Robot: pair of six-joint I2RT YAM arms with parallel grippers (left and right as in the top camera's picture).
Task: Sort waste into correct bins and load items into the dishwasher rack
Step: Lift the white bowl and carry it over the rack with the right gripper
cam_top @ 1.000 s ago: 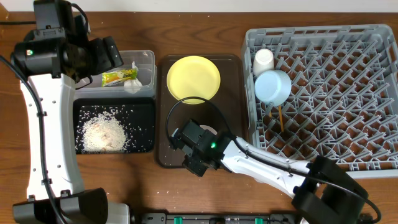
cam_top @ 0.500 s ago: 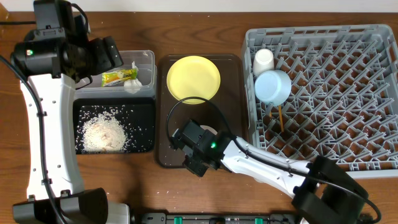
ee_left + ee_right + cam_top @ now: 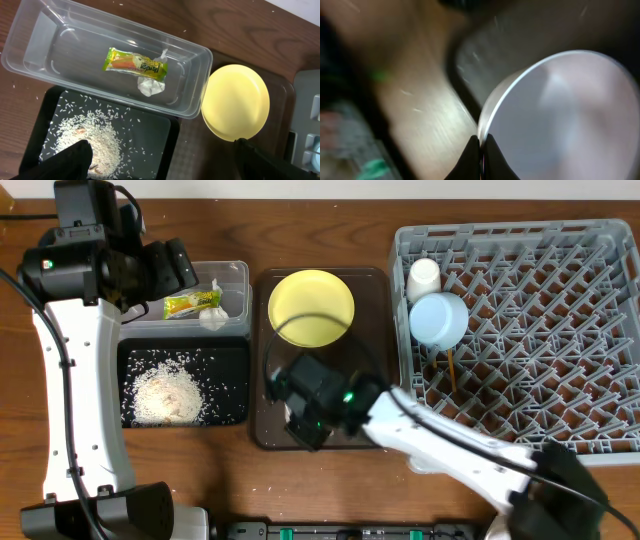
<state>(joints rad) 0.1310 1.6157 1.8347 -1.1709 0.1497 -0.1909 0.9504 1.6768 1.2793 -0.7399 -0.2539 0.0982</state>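
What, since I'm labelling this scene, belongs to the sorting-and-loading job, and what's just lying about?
Job: wrapper, tissue, rice, clear tub, black tray, yellow plate, blue bowl, white cup, chopsticks, pinkish bowl, rack.
Lying about: brown serving tray.

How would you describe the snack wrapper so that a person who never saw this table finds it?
Find the clear plastic tub on the left, next to the black tray of rice. Two things lie in it, touching: a crumpled white tissue and the wrapper. The wrapper is the flat green-and-yellow packet, the only coloured thing there.
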